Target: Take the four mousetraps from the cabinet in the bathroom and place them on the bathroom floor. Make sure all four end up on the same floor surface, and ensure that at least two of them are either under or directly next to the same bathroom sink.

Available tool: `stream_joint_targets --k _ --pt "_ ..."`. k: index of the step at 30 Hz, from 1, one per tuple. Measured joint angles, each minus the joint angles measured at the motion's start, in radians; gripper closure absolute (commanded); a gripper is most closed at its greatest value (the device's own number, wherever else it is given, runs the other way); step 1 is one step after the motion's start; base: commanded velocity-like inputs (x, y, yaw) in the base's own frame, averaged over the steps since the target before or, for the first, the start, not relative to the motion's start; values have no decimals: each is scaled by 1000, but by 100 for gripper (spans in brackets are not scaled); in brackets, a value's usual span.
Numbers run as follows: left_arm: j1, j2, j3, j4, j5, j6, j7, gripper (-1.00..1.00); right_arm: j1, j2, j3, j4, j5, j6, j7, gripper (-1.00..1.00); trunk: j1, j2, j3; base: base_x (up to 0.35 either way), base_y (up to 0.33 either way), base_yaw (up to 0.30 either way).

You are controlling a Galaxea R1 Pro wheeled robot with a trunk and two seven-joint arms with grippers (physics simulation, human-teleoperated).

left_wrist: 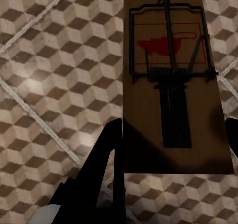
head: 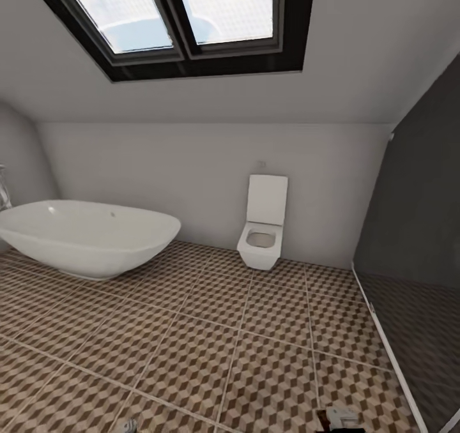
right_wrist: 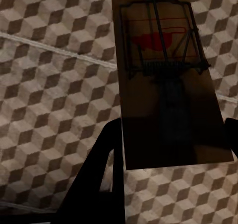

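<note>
From my head I looked across the bathroom floor (head: 211, 343), its cube-patterned tiles running open to a white bathtub (head: 89, 235) on my left, a white toilet (head: 262, 228) against the far wall, and a dark glass partition (head: 415, 241) closing off my right side, with a skylight (head: 172, 18) overhead. No sink or cabinet lay in that view, so I judged I was in the carrying step, with two traps taken and a spot by a sink not yet found. Along my left wrist I saw a mousetrap (left_wrist: 173, 85) gripped across its near end by my left gripper (left_wrist: 173, 135); one dark finger (left_wrist: 106, 154) pressed its edge and the other just showed at the opposite edge, so the jaws were closed to the board's width. The trap hung above the tiles, wire spring and red mouse print facing the camera. Along my right wrist I saw the same arrangement: a second mousetrap (right_wrist: 166, 80) pinched between the fingers of my right gripper (right_wrist: 173, 140), in dimmer light, also held off the floor. My next move, as I judged it, called for turning the base until a sink came into sight, then lowering each board flat beside it before letting go. The tub and toilet were the only obstacles ahead, both well apart from me, and the glass wall limited any swing to my right.
</note>
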Motion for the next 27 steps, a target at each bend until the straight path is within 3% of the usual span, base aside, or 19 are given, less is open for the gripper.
stream_joint_targets --k 27 --pt "0 -1 0 0 -1 -1 0 100 0 -1 0 0 0 0 0 100 0 0 0 0 0 272"
